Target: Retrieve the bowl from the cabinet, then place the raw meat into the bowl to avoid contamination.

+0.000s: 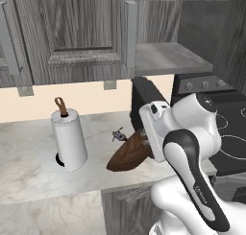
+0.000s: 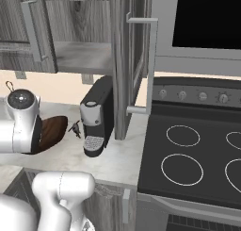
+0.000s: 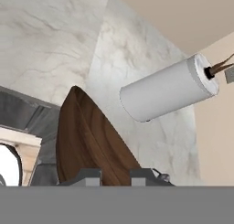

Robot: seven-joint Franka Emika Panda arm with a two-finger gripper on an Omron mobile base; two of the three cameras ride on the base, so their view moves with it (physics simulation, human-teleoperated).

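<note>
One bowl point(image 1: 129, 153), dark-brown and tilted on edge, is held at the centre of the left base view above the marble counter point(image 1: 33, 152), with the gripper point(image 3: 114, 176) clenched on its rim at the bottom of the hand view. One raw meat point(image 1: 117, 135) lump lies just above the bowl, beside one paper-towel roll point(image 1: 69, 139) at centre left. One coffee machine point(image 2: 97, 115) stands mid-frame in the right base view below the open cabinet point(image 1: 168, 56), with one stove point(image 2: 197, 159) at lower right.

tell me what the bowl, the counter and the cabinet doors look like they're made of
Bowl: dark brown wood by its grain streaks, smooth, slightly glossy.
Counter: pale marble or marble-look stone, grey veining, polished.
Cabinet doors: grey wood-grain panels, matte; possibly laminate, since it is only a printed-looking texture.
</note>
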